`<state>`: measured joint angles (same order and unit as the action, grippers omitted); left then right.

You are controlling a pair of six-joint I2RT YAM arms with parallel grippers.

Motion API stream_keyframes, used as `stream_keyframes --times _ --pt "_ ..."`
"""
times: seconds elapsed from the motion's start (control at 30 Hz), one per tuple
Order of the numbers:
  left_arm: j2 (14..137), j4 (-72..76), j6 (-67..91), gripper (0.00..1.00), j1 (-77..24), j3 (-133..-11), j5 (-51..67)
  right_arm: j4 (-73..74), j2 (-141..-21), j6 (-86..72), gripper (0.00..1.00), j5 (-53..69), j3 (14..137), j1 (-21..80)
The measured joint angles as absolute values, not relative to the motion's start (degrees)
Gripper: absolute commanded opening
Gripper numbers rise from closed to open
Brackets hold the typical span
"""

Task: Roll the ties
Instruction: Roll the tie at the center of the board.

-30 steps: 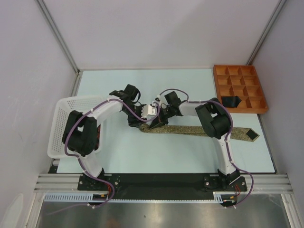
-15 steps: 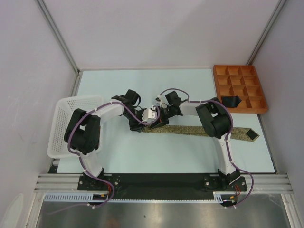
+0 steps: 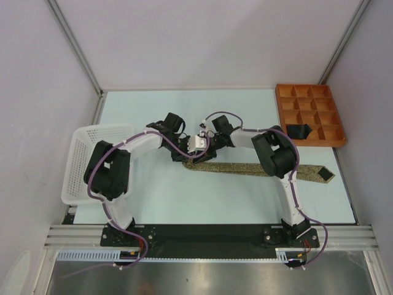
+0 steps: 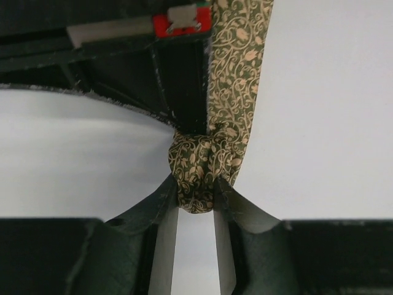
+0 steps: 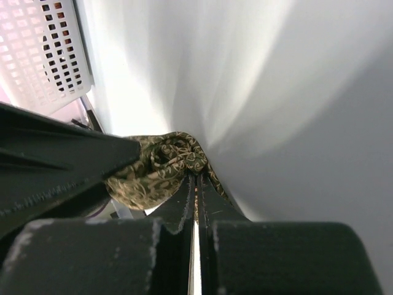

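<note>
Across the surface (image 3: 184,196) we see the olive tie (image 3: 245,169) lying flat toward the right. Our left hand (image 4: 196,193) pinches its wound end at centre; our right hand (image 5: 197,179) is pressed together against it. That small roll (image 4: 199,163) looks loose: should either hand slip, we expect it to spring open.

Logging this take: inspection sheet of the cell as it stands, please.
Surface: table, pale, no spills seen.
Job's things: olive tie lying across the middle, left end bunched into a roll; black tie bundled in the orange tray.
Clutter: white mesh basket at the left edge.
Grippers: left gripper and right gripper both pinch the roll.
Cables: purple cables looped along both arms.
Surroundings: pale walls, metal rail in front.
</note>
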<state>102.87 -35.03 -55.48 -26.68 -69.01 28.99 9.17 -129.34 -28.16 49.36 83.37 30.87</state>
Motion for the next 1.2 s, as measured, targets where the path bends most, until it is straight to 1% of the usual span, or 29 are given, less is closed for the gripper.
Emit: stream_keyframes --times 0.03,0.1,0.33,0.4,0.53,0.57,0.63,0.67,0.73,1.03,1.1,1.17,1.2 --pt "102.87 -34.98 -55.46 0.36 -27.11 -69.01 28.71 9.23 -129.34 -28.01 0.00 49.32 83.37 30.89" --pt "102.87 -34.81 -55.46 0.37 -28.12 -69.01 28.67 9.23 -129.34 -27.66 0.00 49.34 83.37 30.96" --pt "105.41 -34.35 -54.35 0.39 -31.73 -70.32 28.16 7.11 -129.10 -27.35 0.00 50.13 81.89 31.16" --pt "106.00 -34.68 -54.06 0.39 -32.08 -70.85 27.70 6.70 -128.68 -27.42 0.00 50.11 81.23 31.11" --pt "106.72 -35.73 -54.02 0.33 -32.36 -71.50 27.35 6.48 -127.85 -27.42 0.00 50.00 80.07 31.03" --pt "106.96 -36.01 -54.11 0.31 -32.40 -71.59 27.20 6.68 -127.66 -27.35 0.07 50.04 79.83 30.96" --pt "107.39 -36.40 -54.50 0.30 -32.42 -71.59 27.07 7.66 -127.26 -26.98 0.14 50.06 79.50 30.87" --pt "107.61 -36.60 -54.65 0.30 -32.42 -71.59 27.07 8.38 -127.04 -26.63 0.20 50.09 79.50 30.83" --pt "107.74 -36.91 -55.09 0.29 -32.51 -71.57 27.05 9.98 -126.61 -25.63 0.28 50.30 79.50 30.57" --pt "108.14 -37.19 -56.01 0.31 -32.64 -71.59 26.85 18.11 -124.27 -21.61 0.40 51.46 79.48 26.79" --pt "108.14 -37.19 -56.03 0.31 -32.64 -71.59 26.85 18.28 -123.39 -21.63 0.40 51.99 78.98 26.13" --pt "108.14 -37.19 -56.01 0.30 -32.64 -71.59 26.85 18.57 -122.37 -21.47 0.37 52.16 78.30 26.02" --pt "108.14 -37.19 -56.01 0.29 -32.64 -71.59 26.87 18.72 -121.95 -21.17 0.33 52.16 77.89 26.06"
